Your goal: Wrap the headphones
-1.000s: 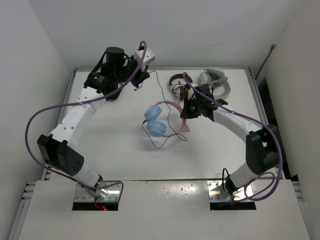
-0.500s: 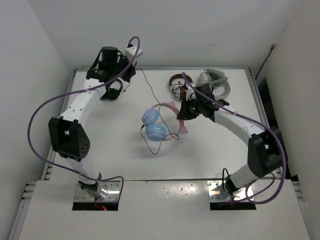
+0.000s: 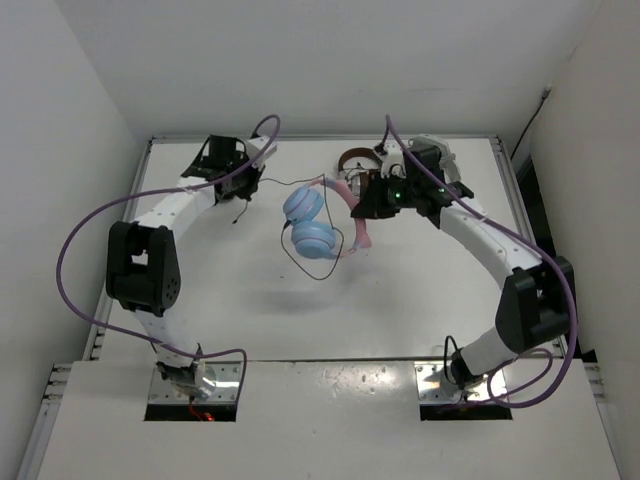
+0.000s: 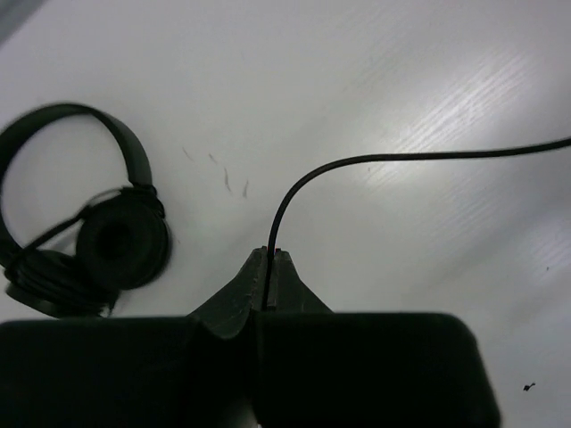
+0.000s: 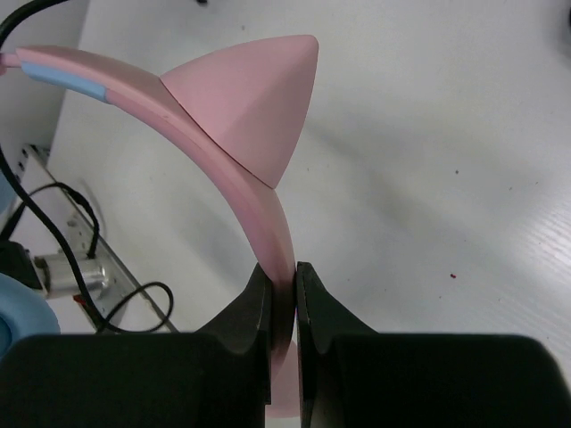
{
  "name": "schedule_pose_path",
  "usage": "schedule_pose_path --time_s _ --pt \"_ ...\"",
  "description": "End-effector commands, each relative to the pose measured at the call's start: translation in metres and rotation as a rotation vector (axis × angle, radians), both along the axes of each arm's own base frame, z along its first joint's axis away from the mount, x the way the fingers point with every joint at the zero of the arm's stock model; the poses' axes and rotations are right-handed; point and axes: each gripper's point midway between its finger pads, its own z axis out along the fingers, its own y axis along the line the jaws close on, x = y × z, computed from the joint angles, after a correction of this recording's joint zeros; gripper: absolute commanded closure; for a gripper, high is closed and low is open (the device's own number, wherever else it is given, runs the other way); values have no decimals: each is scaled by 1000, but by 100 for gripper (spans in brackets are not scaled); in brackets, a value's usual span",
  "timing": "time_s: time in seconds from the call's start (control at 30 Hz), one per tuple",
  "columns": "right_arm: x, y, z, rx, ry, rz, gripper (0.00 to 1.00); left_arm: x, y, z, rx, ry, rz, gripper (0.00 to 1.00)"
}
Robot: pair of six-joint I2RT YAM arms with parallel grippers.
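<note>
While I hold both arms out over the far half of the table (image 3: pixel 400 300), the headphones (image 3: pixel 310 225) hang above its middle, off the surface as far as the top view lets me judge. I count two light blue ear cups (image 3: pixel 315 240), one stacked in front of the other, joined by one pink headband (image 5: pixel 214 125). On my right wrist camera I see one cat ear (image 5: pixel 250 98) clearly, a pink triangle standing off the band. The right gripper (image 5: pixel 282 272) is clamped on that band just below the ear, both fingers pressed against the pink plastic.

One thin dark cable (image 4: pixel 357 160) leaves the cups, droops in a loop beneath them, and a strand runs leftward to the left gripper (image 4: pixel 268 263). Its two fingertips are closed tight with the cable pinched between them, the wire curving up and away to the right.

That makes four pairs in all. The black pair (image 4: pixel 89 241) lies flat on the table just beside the left gripper, apart from the cable. The brown-and-silver pair (image 3: pixel 352 160) sits at the far edge behind the right gripper, with one white pair (image 3: pixel 437 158) near it to the right.
</note>
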Motion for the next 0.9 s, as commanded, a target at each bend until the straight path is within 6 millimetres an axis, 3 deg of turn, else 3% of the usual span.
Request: schedule_pose_path --time_s 0.0,0.03,0.07,0.23,0.47,0.6,0.87 --pt "17 5 67 137 -104 -3 100 -6 11 11 21 -64 22 100" --pt "22 0 71 146 -102 -27 100 -7 19 13 25 -77 42 100" --pt "22 0 71 146 -102 -27 100 -14 25 2 30 -50 52 100" --pt "44 -21 85 150 -104 -141 100 -31 36 -8 36 -38 32 100" --pt "70 -43 86 161 -74 -299 100 -51 37 -17 58 -31 -1 100" --pt "82 -55 99 200 -76 -349 100 -63 37 -29 68 -8 -21 100" --pt "92 -63 111 281 -38 -367 100 -85 42 -55 94 50 -29 100"
